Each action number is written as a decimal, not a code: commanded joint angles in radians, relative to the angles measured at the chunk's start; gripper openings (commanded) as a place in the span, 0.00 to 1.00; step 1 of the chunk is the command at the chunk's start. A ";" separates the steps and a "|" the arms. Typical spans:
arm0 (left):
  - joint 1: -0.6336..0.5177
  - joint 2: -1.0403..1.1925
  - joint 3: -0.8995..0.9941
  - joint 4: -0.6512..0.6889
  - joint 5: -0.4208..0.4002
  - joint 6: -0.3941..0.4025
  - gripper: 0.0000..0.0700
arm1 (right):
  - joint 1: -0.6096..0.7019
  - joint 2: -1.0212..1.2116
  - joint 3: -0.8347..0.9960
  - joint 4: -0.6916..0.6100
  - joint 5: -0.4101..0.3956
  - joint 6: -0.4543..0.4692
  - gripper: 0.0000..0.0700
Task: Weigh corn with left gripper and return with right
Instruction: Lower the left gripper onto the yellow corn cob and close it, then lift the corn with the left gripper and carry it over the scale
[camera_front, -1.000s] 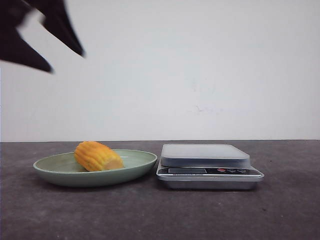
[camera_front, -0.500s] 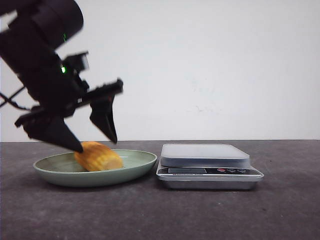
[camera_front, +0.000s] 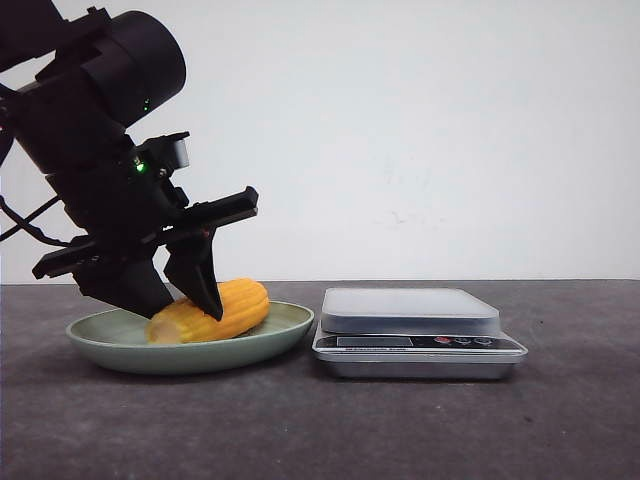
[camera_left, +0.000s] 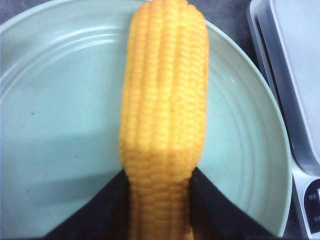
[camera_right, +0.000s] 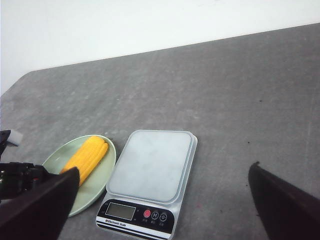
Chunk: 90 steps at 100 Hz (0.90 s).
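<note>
Lower left of the front view: the left gripper (camera_front: 172, 297) pinches the corn (camera_front: 215, 311) near one end, fingers either side, ready to lift it; corn lies on the plate (camera_front: 280, 325) beside the scale (camera_front: 410, 310); the right gripper (camera_right: 165, 207) hangs high, spread wide, empty, waiting its turn.

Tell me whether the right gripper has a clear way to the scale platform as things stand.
Probably yes. The right gripper hangs open above the table, and the scale platform lies bare beneath it; the corn sits on the plate, off to the side.
</note>
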 joint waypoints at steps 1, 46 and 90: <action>-0.007 0.005 0.018 -0.026 -0.002 0.003 0.01 | 0.004 0.006 0.018 0.006 0.000 -0.013 0.98; -0.115 -0.195 0.312 -0.288 -0.002 0.050 0.02 | 0.004 0.006 0.018 0.006 0.000 -0.012 0.98; -0.288 0.140 0.605 -0.243 -0.117 -0.083 0.02 | 0.004 0.006 0.018 0.007 0.001 -0.012 0.98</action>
